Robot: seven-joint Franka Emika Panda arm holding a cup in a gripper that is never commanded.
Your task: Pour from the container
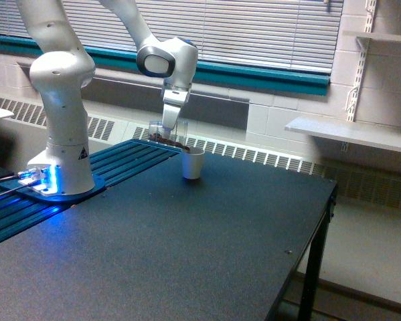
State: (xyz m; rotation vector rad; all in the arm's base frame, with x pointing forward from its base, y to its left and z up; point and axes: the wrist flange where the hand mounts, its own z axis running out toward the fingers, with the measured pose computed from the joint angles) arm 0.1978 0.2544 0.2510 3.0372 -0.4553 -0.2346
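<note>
Up in the upper left of the frame, the white Franka arm (59,100) reaches over to the gripper (168,128), which is clenched around the clear plastic cup (161,134). That cup is tipped on its side, dark brown contents showing through, its mouth toward the rim of the white paper cup (192,163) just below and to the right. The paper cup stands upright on the black table (207,247). A small dark triangular label sits on the arm's base (82,152); I can't read any writing on it.
</note>
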